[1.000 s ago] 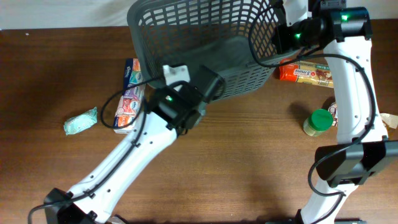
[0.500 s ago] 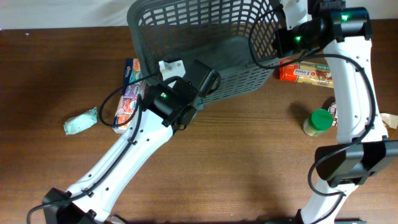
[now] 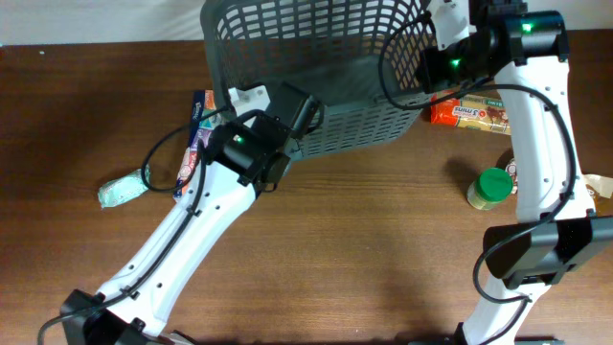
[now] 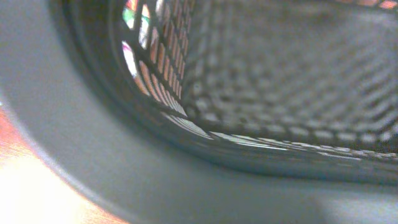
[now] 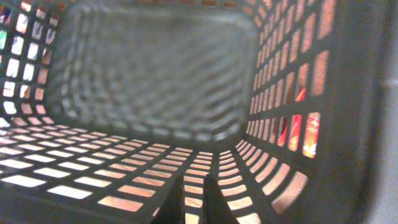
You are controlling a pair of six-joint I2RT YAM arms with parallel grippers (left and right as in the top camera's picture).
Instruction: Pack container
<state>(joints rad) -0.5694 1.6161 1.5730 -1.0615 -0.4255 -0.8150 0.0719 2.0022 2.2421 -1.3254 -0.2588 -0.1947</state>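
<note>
progress: nothing packed | my left tool (image 3: pixel 305 113), right tool (image 3: pixel 436 57): clamped on empty container (image 3: pixel 316 38) rim | jar (image 3: pixel 490 187), snack box (image 3: pixel 474 113) lie on desk (image 3: pixel 383 240)

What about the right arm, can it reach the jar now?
Probably not yet: the right gripper looks shut on the basket, so it must let go first. The jar itself stands closed beside that arm.
</note>
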